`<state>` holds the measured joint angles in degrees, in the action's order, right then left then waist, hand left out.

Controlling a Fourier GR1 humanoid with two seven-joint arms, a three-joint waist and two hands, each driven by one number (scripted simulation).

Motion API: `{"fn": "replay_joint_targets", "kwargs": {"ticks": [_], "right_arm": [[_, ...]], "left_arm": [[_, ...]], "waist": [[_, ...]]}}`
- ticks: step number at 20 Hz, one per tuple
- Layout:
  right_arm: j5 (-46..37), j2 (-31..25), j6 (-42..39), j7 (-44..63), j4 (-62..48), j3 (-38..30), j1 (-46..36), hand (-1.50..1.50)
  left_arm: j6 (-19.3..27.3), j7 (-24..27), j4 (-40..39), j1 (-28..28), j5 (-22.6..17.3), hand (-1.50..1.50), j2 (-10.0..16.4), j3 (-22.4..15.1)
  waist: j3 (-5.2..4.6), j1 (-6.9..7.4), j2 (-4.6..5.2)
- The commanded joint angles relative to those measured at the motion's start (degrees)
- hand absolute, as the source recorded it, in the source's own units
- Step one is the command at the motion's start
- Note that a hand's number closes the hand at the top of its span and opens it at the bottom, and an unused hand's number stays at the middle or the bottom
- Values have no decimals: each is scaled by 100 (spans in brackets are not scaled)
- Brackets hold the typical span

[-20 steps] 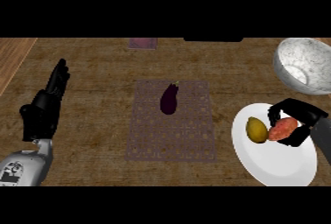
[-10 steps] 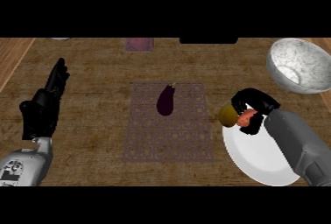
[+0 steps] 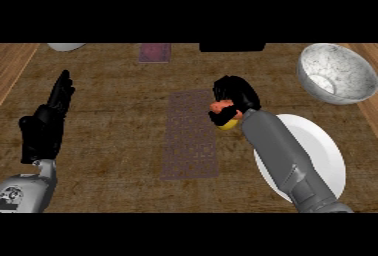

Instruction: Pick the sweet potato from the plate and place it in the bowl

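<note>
My right hand (image 3: 235,95) is curled round the orange sweet potato (image 3: 220,106), held above the counter just left of the white plate (image 3: 317,155). A yellow item (image 3: 231,125) shows right under the fingers, touching the sweet potato; I cannot tell whether it is held too. The grey speckled bowl (image 3: 338,73) stands at the back right, apart from the hand and up to its right. My grey right forearm (image 3: 284,160) lies across the plate's left part. At the left edge, my left hand (image 3: 46,125) rests open, fingers up.
A patterned brown mat (image 3: 193,136) lies in the counter's middle, its right edge next to my right hand. A small purple-red cloth (image 3: 155,52) and a dark block (image 3: 232,47) sit at the back edge. A white dish's rim (image 3: 66,46) peeks at the back left.
My right hand has moved left off the plate with the sweet potato, to the mat's right edge. The dark eggplant seen on the mat earlier no longer shows. The left hand has stayed still.
</note>
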<state>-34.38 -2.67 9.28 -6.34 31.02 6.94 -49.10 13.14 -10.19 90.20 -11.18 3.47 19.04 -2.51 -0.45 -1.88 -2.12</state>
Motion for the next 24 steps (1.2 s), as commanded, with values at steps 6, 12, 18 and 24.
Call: {"fn": "replay_joint_targets", "kwargs": {"ticks": [6, 12, 18, 24], "right_arm": [[-383, -62, 1287, 2295, 2011, 109, 326, 150], [-532, -666, 969, 3310, 3905, 11, 1067, 150], [-80, -1196, 1310, 2531, 3708, -954, 1421, 150], [781, -2074, 1140, 1229, 2631, -2070, 943, 150]], "left_arm": [[44, -78, 215, 173, 66, 0, 96, 127], [-64, -78, -2, -219, 22, 0, 5, 167], [-143, 81, 178, 14, 77, 0, -260, 18], [-171, 143, -19, -124, 187, 0, -283, 68]], "waist": [[37, -129, 47], [42, -57, 145], [47, 185, 216], [51, 236, 253]]}}
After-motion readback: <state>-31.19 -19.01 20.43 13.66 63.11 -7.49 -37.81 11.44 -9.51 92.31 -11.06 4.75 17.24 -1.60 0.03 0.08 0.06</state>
